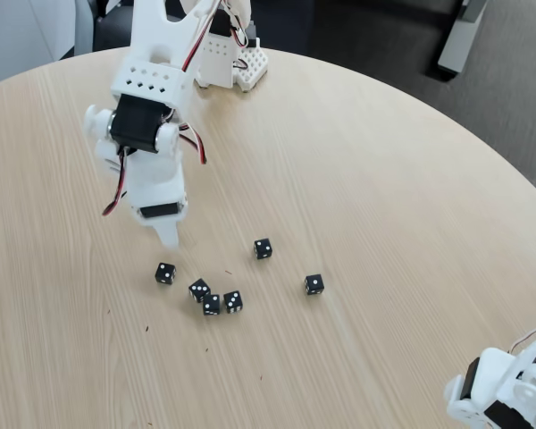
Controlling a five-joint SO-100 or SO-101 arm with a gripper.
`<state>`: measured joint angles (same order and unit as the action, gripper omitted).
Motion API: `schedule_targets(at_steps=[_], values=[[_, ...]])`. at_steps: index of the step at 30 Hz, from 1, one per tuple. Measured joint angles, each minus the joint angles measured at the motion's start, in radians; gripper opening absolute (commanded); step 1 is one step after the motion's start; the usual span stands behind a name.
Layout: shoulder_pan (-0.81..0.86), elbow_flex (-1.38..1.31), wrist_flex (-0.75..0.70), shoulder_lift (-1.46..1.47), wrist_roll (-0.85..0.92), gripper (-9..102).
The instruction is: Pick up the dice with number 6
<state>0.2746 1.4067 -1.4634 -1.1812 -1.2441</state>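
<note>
Several small black dice with white pips lie on the round wooden table (384, 179), in front of the arm. The leftmost die (165, 273) is nearest my gripper. A cluster of three dice (199, 289) (212, 305) (233, 301) sits just to its right. Two more lie apart: a die farther back (263, 248) and a die with one pip on top (314, 284). None of the dice shows the number 6 on top. My white gripper (168, 236) points down, a little above and behind the leftmost die. Its body hides how the jaws stand.
The arm's base (225, 55) stands at the table's far edge. Part of another white robot arm (505, 393) juts in at the bottom right corner. The table's curved edge runs down the right side, with dark floor beyond.
</note>
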Motion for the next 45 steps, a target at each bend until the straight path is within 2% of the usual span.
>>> schedule_targets(at_steps=[22,27,45], values=[[0.000,0.000,0.000,0.000,0.006,6],[0.000,0.000,0.000,0.000,0.006,0],[0.002,0.000,0.000,-0.026,0.061,0]])
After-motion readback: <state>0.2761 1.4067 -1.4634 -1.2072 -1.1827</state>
